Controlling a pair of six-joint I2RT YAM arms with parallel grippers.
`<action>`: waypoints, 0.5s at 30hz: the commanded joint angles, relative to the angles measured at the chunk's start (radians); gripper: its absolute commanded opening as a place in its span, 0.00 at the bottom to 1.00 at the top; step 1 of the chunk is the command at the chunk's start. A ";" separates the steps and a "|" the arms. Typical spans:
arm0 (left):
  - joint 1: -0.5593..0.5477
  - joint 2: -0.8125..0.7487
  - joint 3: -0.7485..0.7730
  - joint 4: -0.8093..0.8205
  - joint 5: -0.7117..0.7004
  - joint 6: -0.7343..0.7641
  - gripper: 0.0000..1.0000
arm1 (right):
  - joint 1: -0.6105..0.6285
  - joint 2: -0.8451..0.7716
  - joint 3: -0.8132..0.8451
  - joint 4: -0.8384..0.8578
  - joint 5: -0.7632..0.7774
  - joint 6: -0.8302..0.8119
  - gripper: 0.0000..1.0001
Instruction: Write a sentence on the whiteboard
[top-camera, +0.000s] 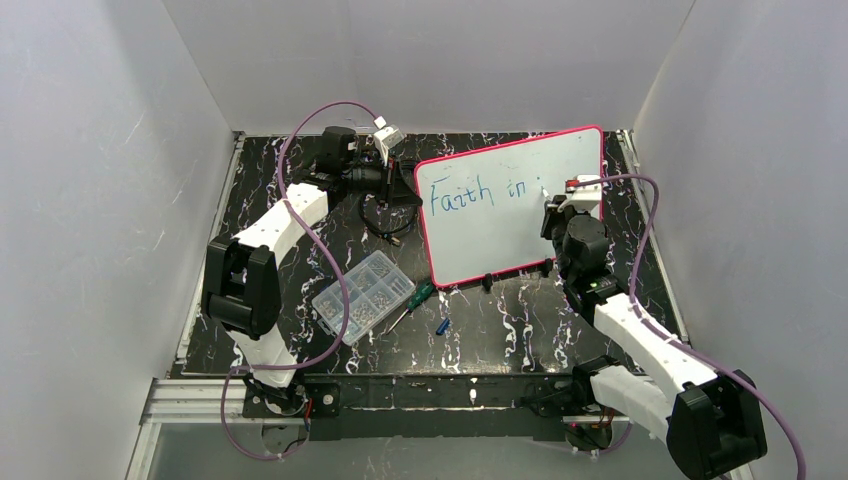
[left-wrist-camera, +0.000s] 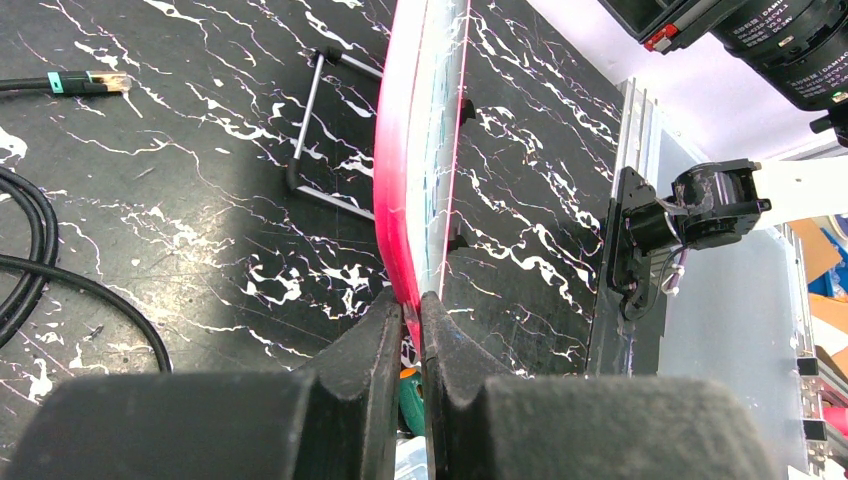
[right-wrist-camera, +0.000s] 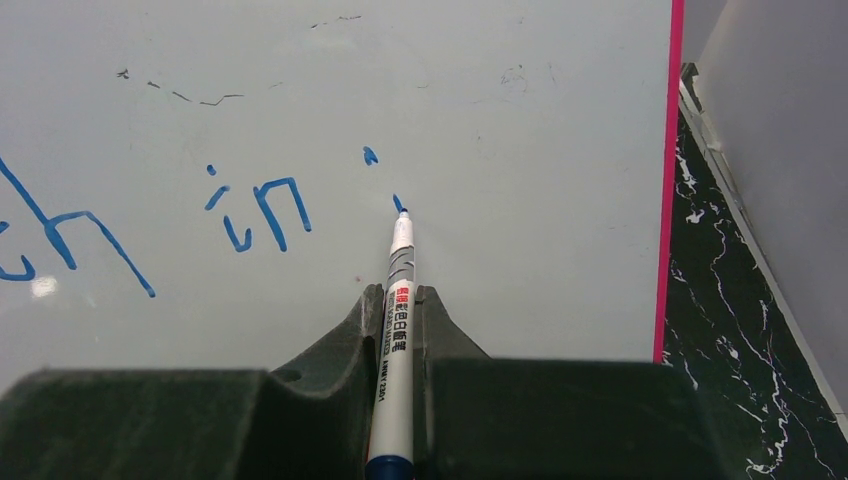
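Top view: a pink-framed whiteboard (top-camera: 500, 245) stands tilted on a black marbled table (top-camera: 500, 320), between the two hands. The left hand (top-camera: 412, 185) is closed on the board's left edge. The right hand (top-camera: 565, 195) is in front of the board's right part. The sentence (top-camera: 470, 193), in blue, reads "Faith in" and lies to the left of the right hand.

Left wrist view: the board is seen edge-on, running straight ahead from the hand. The two fingers (left-wrist-camera: 375, 340) pinch its pink-red frame.

Right wrist view: the hand is clamped on a white marker (right-wrist-camera: 400, 290). Its tip touches the board just ahead of the hand. The word "in" is left of the tip and a small blue dot is just above it.
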 joint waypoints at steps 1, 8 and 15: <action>-0.013 -0.045 0.015 -0.042 0.039 0.024 0.00 | -0.009 0.001 0.010 0.039 0.013 -0.009 0.01; -0.013 -0.047 0.015 -0.042 0.037 0.024 0.00 | -0.012 0.037 0.053 0.063 -0.024 -0.016 0.01; -0.013 -0.047 0.015 -0.042 0.037 0.024 0.00 | -0.012 0.064 0.094 0.081 -0.063 -0.011 0.01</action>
